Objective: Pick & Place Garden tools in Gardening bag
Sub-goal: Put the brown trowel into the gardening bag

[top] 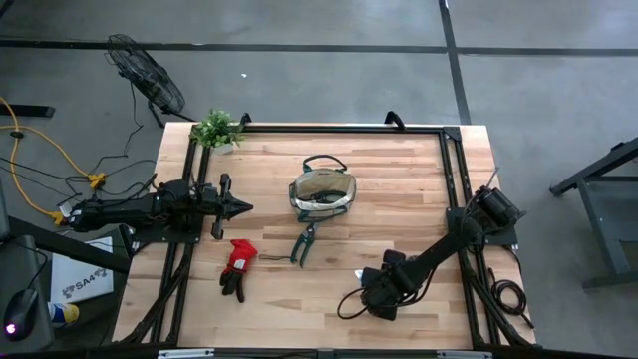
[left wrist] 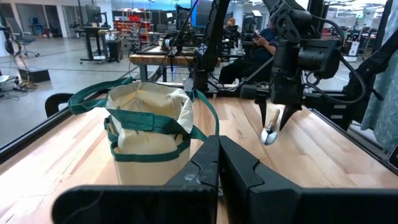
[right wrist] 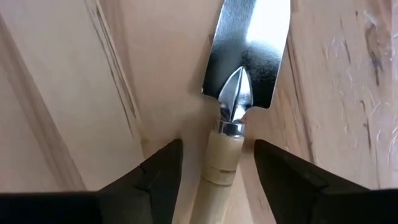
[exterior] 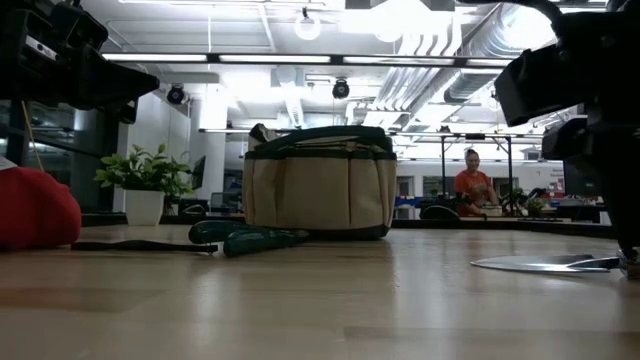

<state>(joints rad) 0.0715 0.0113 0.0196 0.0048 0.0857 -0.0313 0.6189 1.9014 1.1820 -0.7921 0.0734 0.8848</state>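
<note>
The tan gardening bag [top: 322, 192] stands upright at mid-table, its mouth open; it also shows in the low view [exterior: 320, 185] and the left wrist view [left wrist: 146, 124]. Green-handled shears [top: 302, 242] and a red-and-black glove lie flat near it. A silver trowel with a wooden handle [right wrist: 227, 158] lies flat on the table. My right gripper [right wrist: 217, 149] is open, pointing down, one finger on each side of the handle with gaps showing. My left gripper [top: 239, 207] is shut and empty, left of the bag.
A small potted plant [top: 217, 130] stands at the far left corner. A black frame rail [top: 329, 128] runs along the table's edges. Bare wood lies between the shears and my right arm [top: 449, 244]. People sit beyond the table [exterior: 473, 185].
</note>
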